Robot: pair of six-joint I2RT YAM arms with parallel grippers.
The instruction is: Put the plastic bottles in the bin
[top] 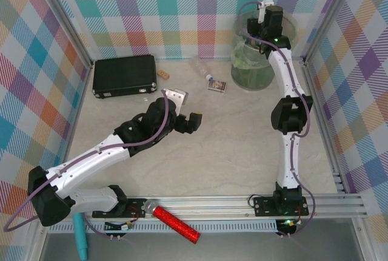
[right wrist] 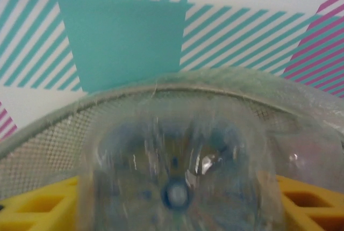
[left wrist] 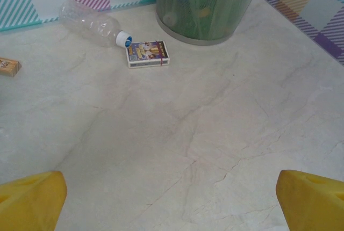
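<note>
A clear plastic bottle [right wrist: 177,150] sits between the yellow fingers [right wrist: 37,204] of my right gripper [right wrist: 177,201], above the bin's mesh rim [right wrist: 215,92]. The bottle is smeared by motion while fingers and rim look sharp, so the jaws seem open and the bottle sliding. From above, the right gripper [top: 267,17] hangs over the greenish bin [top: 251,70] at the back right. Another clear bottle [top: 200,67] with a blue cap lies on the table left of the bin [left wrist: 209,11]; it is far ahead of my left gripper [left wrist: 172,201], which is open and holds nothing.
A small printed box [left wrist: 147,53] lies beside the lying bottle [left wrist: 94,24]. A black case [top: 124,76] sits at the back left, a small wooden block [top: 163,74] next to it. A red glittery cylinder [top: 176,223] rests on the front rail.
</note>
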